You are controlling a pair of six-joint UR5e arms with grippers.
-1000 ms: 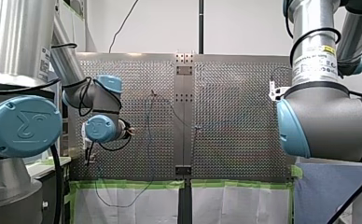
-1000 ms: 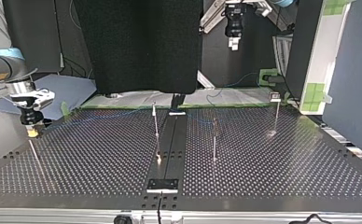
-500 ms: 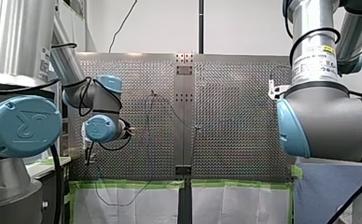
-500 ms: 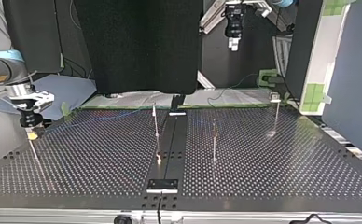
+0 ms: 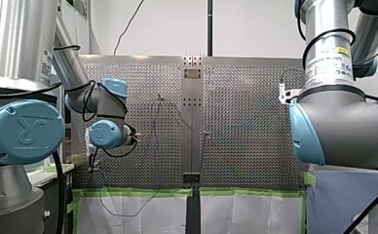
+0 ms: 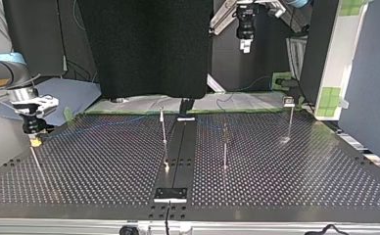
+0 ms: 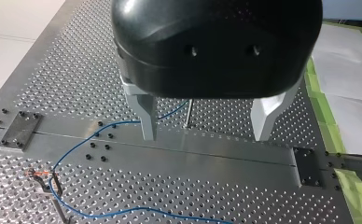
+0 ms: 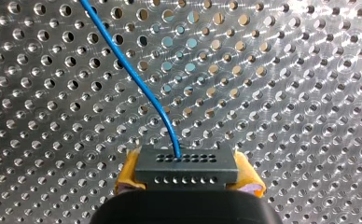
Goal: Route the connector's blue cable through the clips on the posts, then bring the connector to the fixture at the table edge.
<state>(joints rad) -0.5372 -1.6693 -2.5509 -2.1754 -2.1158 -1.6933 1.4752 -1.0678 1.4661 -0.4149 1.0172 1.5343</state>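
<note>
My right end effector [image 8: 187,179] clamps the connector [image 8: 187,163] near the tabletop [image 6: 276,176] edge at the top view's left; my left end effector [image 7: 206,133] hangs spread wide high up to one side of the centre rail [image 7: 216,149].

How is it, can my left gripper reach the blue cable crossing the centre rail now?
Probably yes. The left gripper hangs open high up to one side of the rail, the blue cable lies uncovered across it, and only one thin post stands close.

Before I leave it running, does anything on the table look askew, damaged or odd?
Nothing stands out. My right gripper holds the dark multi-hole connector squarely between yellow pads, its thin blue cable leaves unkinked, and the two central metal posts stand upright.
</note>
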